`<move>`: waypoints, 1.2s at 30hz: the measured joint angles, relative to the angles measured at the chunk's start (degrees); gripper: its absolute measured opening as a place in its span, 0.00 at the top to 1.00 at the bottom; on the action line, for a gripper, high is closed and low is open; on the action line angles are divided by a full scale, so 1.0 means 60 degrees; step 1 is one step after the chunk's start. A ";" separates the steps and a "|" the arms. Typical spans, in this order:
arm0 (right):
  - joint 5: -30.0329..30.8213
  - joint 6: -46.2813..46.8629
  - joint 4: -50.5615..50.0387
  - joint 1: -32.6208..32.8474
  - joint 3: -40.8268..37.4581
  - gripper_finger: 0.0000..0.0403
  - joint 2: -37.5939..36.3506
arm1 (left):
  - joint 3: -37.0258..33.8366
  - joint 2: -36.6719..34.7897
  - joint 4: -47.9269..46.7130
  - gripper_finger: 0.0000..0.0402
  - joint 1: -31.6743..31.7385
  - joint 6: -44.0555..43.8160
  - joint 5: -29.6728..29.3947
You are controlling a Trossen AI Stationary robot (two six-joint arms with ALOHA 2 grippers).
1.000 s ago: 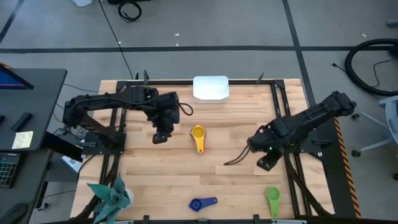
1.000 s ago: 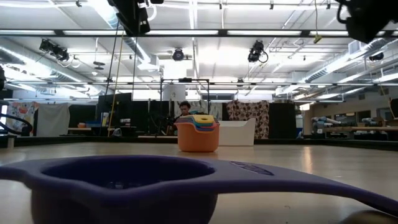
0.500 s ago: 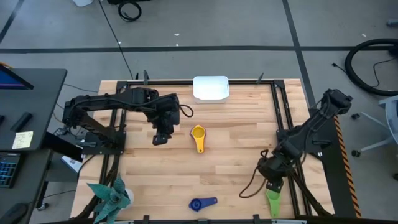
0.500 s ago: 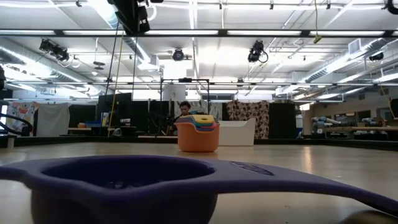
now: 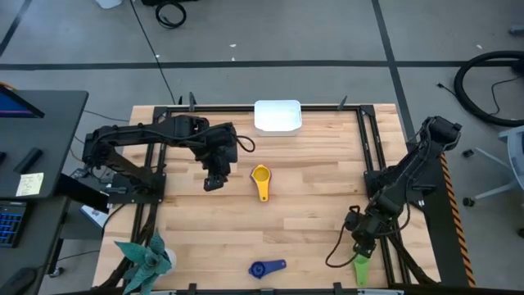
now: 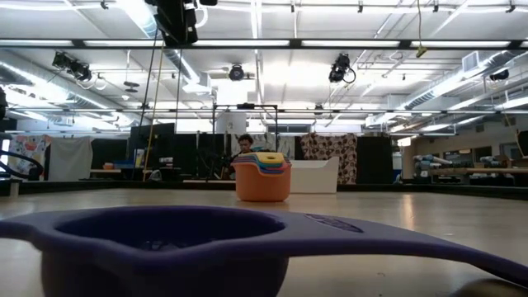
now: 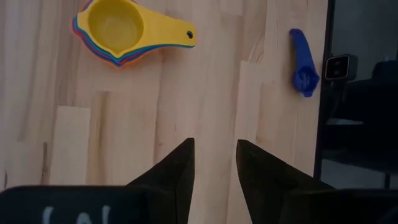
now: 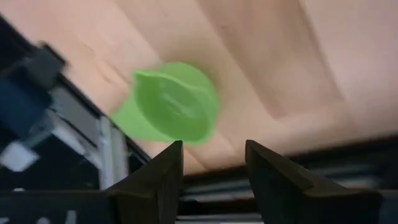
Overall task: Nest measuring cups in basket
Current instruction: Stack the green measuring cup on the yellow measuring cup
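Both claws gape empty: right claw (image 8: 210,163) over green cup (image 8: 173,103), left claw (image 7: 214,163) near nested stack (image 7: 121,31); no legible writing.

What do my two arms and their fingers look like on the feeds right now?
Both arms are black and jointed, with black cables looping off them near the wrists. The left gripper has two dark, wedge-shaped fingers tapering to narrow tips. The right gripper has the same dark tapered pair. No coloured markings show on either.
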 joint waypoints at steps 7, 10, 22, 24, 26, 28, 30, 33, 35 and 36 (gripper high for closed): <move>0.0584 0.0553 0.1494 0.0188 -0.0570 0.56 0.0000 | 0.0002 0.0004 0.0000 0.69 0.0000 -0.0204 0.0004; 0.0498 0.0794 0.1497 0.0259 -0.0725 0.56 0.0000 | 0.0001 0.0004 0.0000 0.69 -0.0004 -0.0206 0.0004; 0.0833 0.0879 0.2168 0.0460 -0.1331 0.56 0.0000 | 0.0004 0.0004 0.0002 0.69 -0.0004 -0.0277 0.0004; 0.0919 0.0887 0.2207 0.0460 -0.1463 0.57 0.0000 | 0.0002 0.0004 0.0004 0.69 -0.0001 -0.0280 0.0004; 0.1082 0.1062 0.2379 0.0456 -0.1616 0.59 0.0000 | 0.0002 0.0004 0.0003 0.69 -0.0002 -0.0277 0.0004; 0.1302 0.1387 0.2676 0.0456 -0.1799 0.62 0.0000 | 0.0000 0.0004 0.0004 0.69 0.0000 -0.0277 0.0004; 0.1601 0.1677 0.2905 0.0456 -0.1936 0.66 0.0000 | 0.0000 0.0004 0.0000 0.69 -0.0002 -0.0281 0.0004; 0.2002 0.2022 0.3259 0.0456 -0.2105 0.75 0.0000 | 0.0002 0.0004 0.0002 0.69 -0.0004 -0.0281 0.0004; 0.2179 0.2120 0.3489 0.0452 -0.2173 0.83 0.0000 | 0.0000 0.0004 0.0001 0.69 0.0000 -0.0277 0.0004; 0.2267 0.2122 0.3604 0.0438 -0.2182 0.87 0.0000 | 0.0000 0.0004 0.0000 0.69 -0.0004 -0.0270 0.0004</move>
